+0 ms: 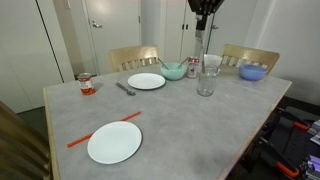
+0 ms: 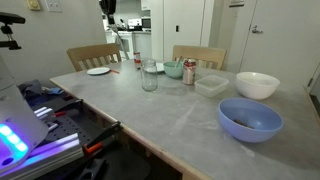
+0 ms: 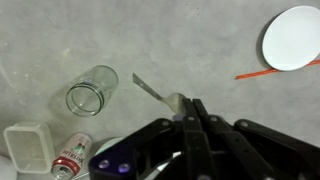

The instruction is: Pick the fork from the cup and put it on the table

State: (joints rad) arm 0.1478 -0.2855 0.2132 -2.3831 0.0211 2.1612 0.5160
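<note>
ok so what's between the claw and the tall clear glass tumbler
only the slim silvery-grey fork, pinched in the claw, its free end pointing toward the tumbler over bare speckled grey table; the wrist view shows it

One speckled grey worktop with a light wooden edge carries two white plates, three bowls (one teal bowl, one white bowl, one blue bowl) and two cans with red labels. Also counted in the exterior views: one clear glass cup, one pale square container, one darker grey utensil and one thin red-orange stick. Two wooden chairs stand at the far side in both exterior views. The wrist view shows one silvery fork and one dark tool.
</note>
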